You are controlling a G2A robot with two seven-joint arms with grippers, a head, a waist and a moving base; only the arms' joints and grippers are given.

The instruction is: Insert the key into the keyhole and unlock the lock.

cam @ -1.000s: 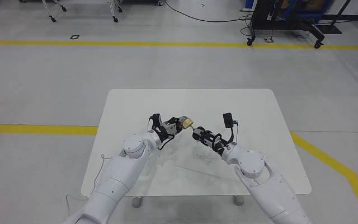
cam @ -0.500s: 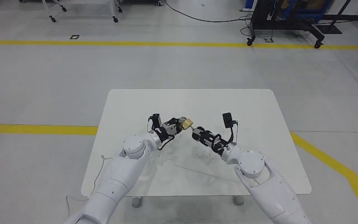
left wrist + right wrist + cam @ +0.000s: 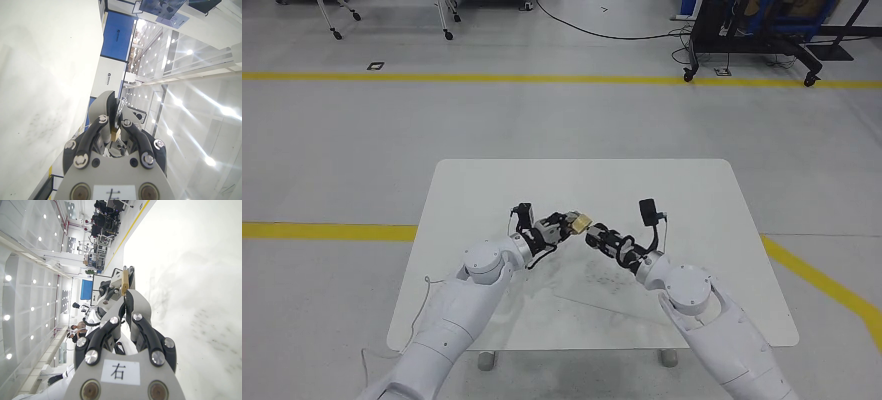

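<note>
White table [image 3: 692, 200], grippers meet above centre | left gripper [image 3: 560, 226] clamped on brass lock [image 3: 580, 222] | right gripper [image 3: 594, 236] pinches key [image 3: 124, 296] against lock's base, per right wrist | left wrist: shackle [image 3: 121, 105] between pads [image 3: 110, 106]

Lock [image 3: 581, 222] is up in the air, the worktop [image 3: 692, 190] spread beneath it on every side. Left of the lock, touching it: the left tool [image 3: 563, 226], clamped around it. Just right of the lock and a touch nearer the robot: the right tool [image 3: 594, 236], pinching the key [image 3: 124, 296], which meets the lock's end.
</note>
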